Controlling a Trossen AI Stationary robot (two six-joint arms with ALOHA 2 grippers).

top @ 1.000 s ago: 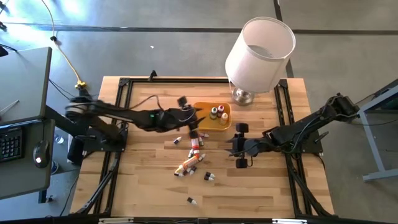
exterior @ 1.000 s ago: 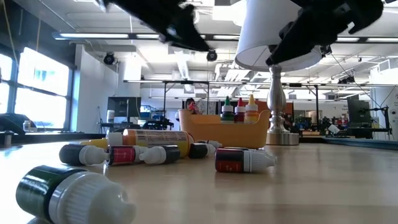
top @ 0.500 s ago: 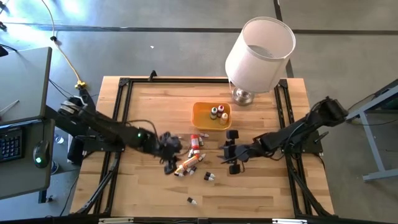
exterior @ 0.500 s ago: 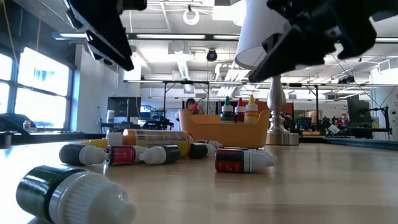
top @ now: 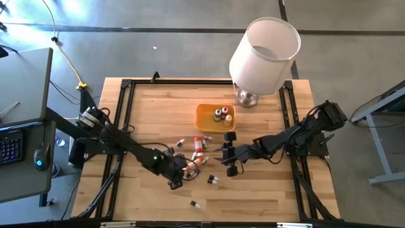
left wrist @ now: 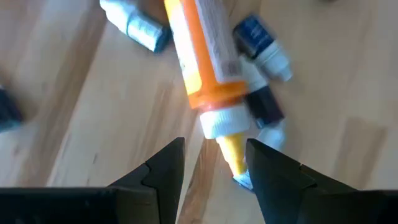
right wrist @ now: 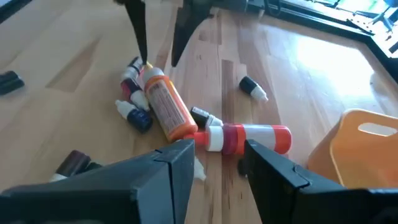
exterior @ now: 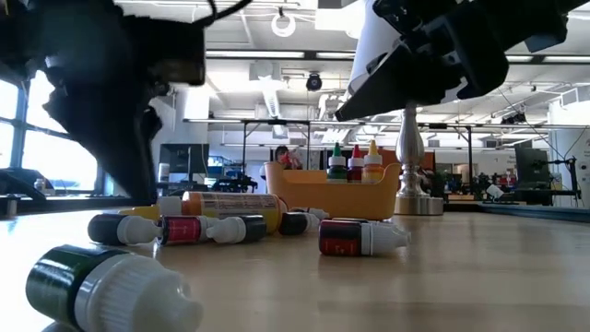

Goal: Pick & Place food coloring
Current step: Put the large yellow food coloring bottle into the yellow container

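Several small food coloring bottles (top: 197, 151) lie on their sides in a loose pile at mid-table, with a larger orange bottle (left wrist: 202, 56) and a red one (right wrist: 249, 137) among them. Three more bottles (top: 222, 114) stand upright in the orange tray (top: 204, 118). My left gripper (left wrist: 214, 152) is open and low over the pile's near end. Its fingers stand on either side of the orange bottle's yellow nozzle (left wrist: 232, 152). My right gripper (right wrist: 217, 149) is open and hovers just right of the pile, pointing left at the red bottle.
A white-shaded lamp (top: 262, 50) stands at the far edge behind the tray. Stray bottles lie nearer the front edge (top: 213, 180) (top: 195, 204). The last of these, green with a white cap (exterior: 101, 286), sits close to the low camera. Bare wood lies to the right and left of the pile.
My left gripper has swung from beside the tray toward the near edge and come down low over the pile's near end. My right gripper has moved left toward the pile. No bottle has visibly moved.
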